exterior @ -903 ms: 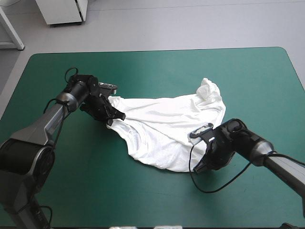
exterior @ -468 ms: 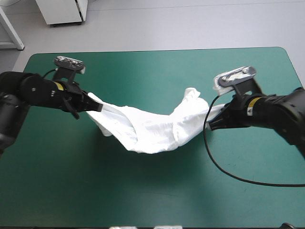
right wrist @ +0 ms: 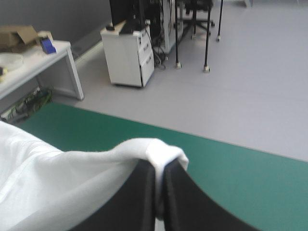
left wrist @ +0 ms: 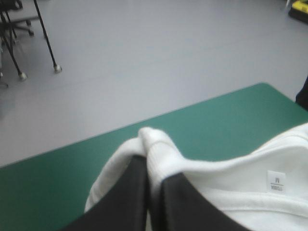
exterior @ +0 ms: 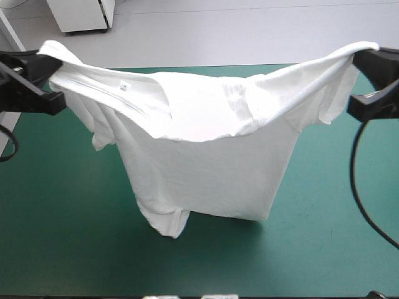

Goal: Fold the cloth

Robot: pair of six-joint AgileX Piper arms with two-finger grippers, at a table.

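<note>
While the T-shirt (exterior: pixel 199 162) hangs in the air, the thing to watch is the line running from one grip to the other. On the left, the left pincer (left wrist: pixel 151 168) is pinched all but shut on a rolled bit of white cloth, which looks to me like the shoulder seam. From there the shirt runs off toward the robot's right and downward. The neck label (exterior: pixel 124 86) sits just along from that grip, on the inside of the collar, and a sleeve droops beneath it.

Across the middle, the top edge sags in a shallow curve. The body hangs below it as a broad sheet over the bench (exterior: pixel 75 249). The lowest corner reaches the teal-green cover or stops just short of it; I cannot tell which.

On the right, the right pincer (right wrist: pixel 159 183) is likewise nipped nearly shut on another part of the shirt, with cloth bulging over its tips, and the shirt falls away from it toward the robot's left and down.

So the long axis runs side to side across the bench, level between two raised arms, and neither arm is nearer the cloth than the other. My guess is that the shirt gets laid out flat next. That would call for both arms to travel together and hold the spread, or else the sag will bunch the middle.
</note>
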